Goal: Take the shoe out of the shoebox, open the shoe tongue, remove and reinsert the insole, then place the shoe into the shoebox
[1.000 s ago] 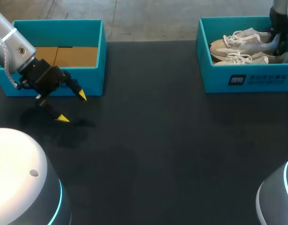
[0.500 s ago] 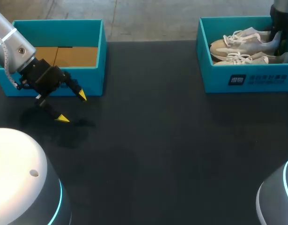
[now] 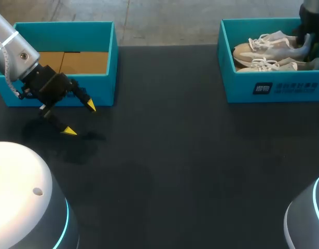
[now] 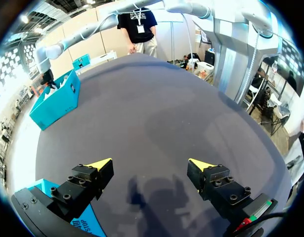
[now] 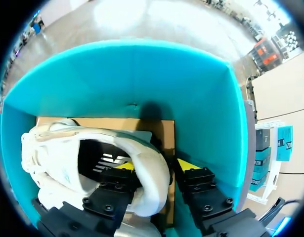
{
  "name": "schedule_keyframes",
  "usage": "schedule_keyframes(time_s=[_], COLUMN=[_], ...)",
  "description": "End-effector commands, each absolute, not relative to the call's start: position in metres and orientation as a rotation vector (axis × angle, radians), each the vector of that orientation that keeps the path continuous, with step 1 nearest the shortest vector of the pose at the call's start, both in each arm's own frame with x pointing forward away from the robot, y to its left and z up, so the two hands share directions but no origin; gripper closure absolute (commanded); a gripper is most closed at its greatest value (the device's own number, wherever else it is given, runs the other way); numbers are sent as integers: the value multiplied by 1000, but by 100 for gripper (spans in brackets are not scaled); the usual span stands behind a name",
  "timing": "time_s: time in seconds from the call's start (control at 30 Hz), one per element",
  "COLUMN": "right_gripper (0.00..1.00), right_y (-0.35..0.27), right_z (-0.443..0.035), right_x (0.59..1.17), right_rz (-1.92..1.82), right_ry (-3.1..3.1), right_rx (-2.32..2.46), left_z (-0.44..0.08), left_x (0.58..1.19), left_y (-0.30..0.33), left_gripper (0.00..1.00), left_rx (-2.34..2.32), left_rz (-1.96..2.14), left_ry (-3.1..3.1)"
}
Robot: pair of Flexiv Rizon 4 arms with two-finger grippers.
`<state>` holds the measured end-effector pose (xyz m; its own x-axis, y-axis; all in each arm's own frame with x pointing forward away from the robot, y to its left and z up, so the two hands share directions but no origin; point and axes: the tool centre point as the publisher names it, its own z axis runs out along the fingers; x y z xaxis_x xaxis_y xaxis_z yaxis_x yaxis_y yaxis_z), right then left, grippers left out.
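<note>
**A:** White heel first: the right jaws straddle the back of the shoe [image 5: 63, 180], one side inside the collar and the other outside it. The shoe lies deep in the shoebox [image 5: 117, 74], heel close to the end wall. Is that a hold to lift on?

**B:** No, the jaws are opening and letting go of the soft padding. With the heel let go, I'd expect the shoe to stay down, so raise the jaws slowly and straight up until the tips clear the rim.

**A:** What about the second shoe [image 3: 276, 65]?

**B:** It lies right against this one, and the laces [image 3: 260, 40] look loose. They could snag, so stop if the neighbour starts to rise.

**A:** And after that?

**B:** Leave the shoe in the box and keep the empty right jaws clear of it. The left jaws are spread wide with nothing between them, hovering low over the table just in front of the other teal box [image 3: 60, 62].
</note>
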<state>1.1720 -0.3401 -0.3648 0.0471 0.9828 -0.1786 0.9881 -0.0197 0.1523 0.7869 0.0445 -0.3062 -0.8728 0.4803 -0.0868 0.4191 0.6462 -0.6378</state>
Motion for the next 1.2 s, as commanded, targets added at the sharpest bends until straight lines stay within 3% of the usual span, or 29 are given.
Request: schedule_keyframes(time_s=[0.03,0.23,0.33,0.47,0.53,1.2], right_gripper=[51,47,27,14,0,0], right_y=[-336,-330,-328,-326,-326,-289], right_z=[-354,-342,-334,-324,-317,-217], right_x=[1164,1160,1159,1158,1157,1130], right_rz=[-27,-18,-21,-23,-24,6], right_ry=[2008,1990,1978,1966,1959,1952], right_rx=[2075,2061,2048,2035,2028,1990], left_z=[-306,-306,-306,-306,-306,-306], left_x=[787,787,787,787,787,787], left_y=[45,45,45,45,45,45], left_gripper=[0,0,0,0,0,0], left_rx=[-760,-760,-760,-760,-760,-760], left_rz=[1031,1031,1031,1031,1031,1031], left_ry=[-2768,-2768,-2768,-2768,-2768,-2768])
